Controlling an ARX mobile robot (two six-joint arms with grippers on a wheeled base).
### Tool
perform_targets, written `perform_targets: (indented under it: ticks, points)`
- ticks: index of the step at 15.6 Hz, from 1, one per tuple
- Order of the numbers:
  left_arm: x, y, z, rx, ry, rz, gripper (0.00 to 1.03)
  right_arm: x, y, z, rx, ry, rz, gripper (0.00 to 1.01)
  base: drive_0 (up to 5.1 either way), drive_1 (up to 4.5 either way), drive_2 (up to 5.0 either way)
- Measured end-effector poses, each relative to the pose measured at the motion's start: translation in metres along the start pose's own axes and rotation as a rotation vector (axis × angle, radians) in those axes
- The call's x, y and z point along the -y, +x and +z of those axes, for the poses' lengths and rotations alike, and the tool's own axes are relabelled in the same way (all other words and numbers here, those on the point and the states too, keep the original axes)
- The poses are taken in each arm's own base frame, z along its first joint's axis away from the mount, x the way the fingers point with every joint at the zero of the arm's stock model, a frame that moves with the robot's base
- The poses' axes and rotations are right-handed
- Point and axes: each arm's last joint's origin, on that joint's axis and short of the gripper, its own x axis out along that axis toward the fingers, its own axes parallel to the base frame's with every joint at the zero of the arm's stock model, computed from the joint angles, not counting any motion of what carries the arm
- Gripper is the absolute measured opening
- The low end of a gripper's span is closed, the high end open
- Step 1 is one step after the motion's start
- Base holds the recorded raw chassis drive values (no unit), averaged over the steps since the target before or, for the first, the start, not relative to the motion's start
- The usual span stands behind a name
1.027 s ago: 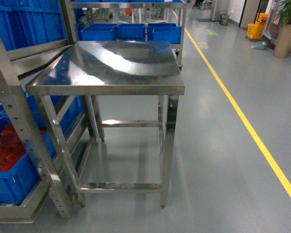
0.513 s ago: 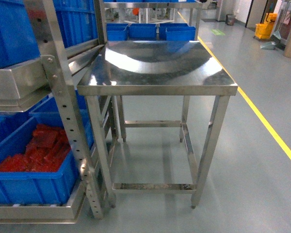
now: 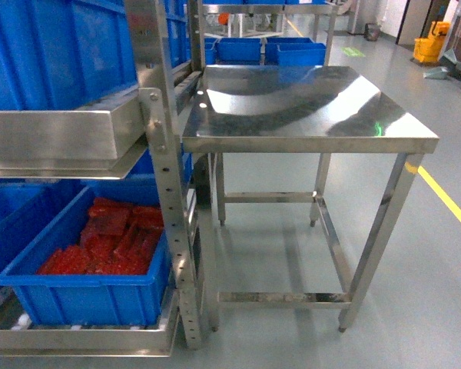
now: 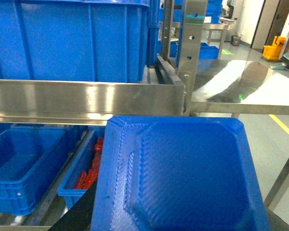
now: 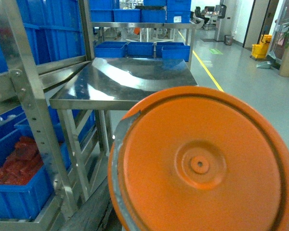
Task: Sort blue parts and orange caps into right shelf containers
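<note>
A blue part [image 4: 183, 178], a square tray-like moulding with ridged walls, fills the lower half of the left wrist view. It hangs in the air close to the camera and hides part of my left gripper's fingers. A round orange cap [image 5: 202, 163] with a small centre boss fills the right wrist view the same way and hides part of my right gripper's fingers. Deep blue shelf containers stand on the steel rack: one on the upper level [image 3: 54, 54], one lower down [image 3: 92, 296] holding red-orange pieces [image 3: 107, 242]. Neither gripper shows in the head view.
A bare stainless steel table [image 3: 307, 115] stands right of the rack's perforated upright [image 3: 165, 200]. More blue crates [image 3: 273, 50] sit behind it. A yellow floor line [image 3: 446, 196] runs along the right, with a yellow mop bucket [image 3: 430, 42] far back.
The head view has swung left. The table has slid right in the picture, and the rack with its blue crates and red-orange pieces has come further into view.
</note>
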Motion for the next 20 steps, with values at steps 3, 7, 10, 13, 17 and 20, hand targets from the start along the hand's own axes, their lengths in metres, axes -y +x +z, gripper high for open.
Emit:
perform_targets:
  ticks: [3, 7, 10, 13, 17, 20]
  points:
    - [0.0, 0.0, 0.0, 0.0, 0.0, 0.0, 0.41, 0.0, 0.0, -0.0002, -0.002, 0.0, -0.001, 0.44, -5.0, 2.43, 2.4]
    - [0.0, 0.0, 0.0002, 0.002, 0.0, 0.0, 0.41, 0.0, 0.0, -0.0001, -0.001, 0.0, 0.0, 0.44, -5.1, 2.4, 2.4]
    - [0.0, 0.0, 0.0001, 0.002, 0.0, 0.0, 0.41, 0.0, 0.0, 0.0001, 0.002, 0.0, 0.0, 0.44, -5.1, 2.36, 2.4]
    - [0.0, 0.0, 0.0, 0.0, 0.0, 0.0, 0.41, 0.0, 0.0, -0.0002, -0.002, 0.0, 0.0, 0.44, -5.1, 2.35, 2.4]
    - [0.0, 0.0, 0.0, 0.0, 0.0, 0.0, 0.41, 0.0, 0.0, -0.0002, -0.002, 0.0, 0.0, 0.44, -5.1, 2.4, 2.4]
    - [0.0, 0.0, 0.0, 0.0, 0.0, 0.001, 0.41, 0.0, 0.0, -0.0002, -0.002, 0.0, 0.0, 0.44, -5.1, 2.34, 2.3]
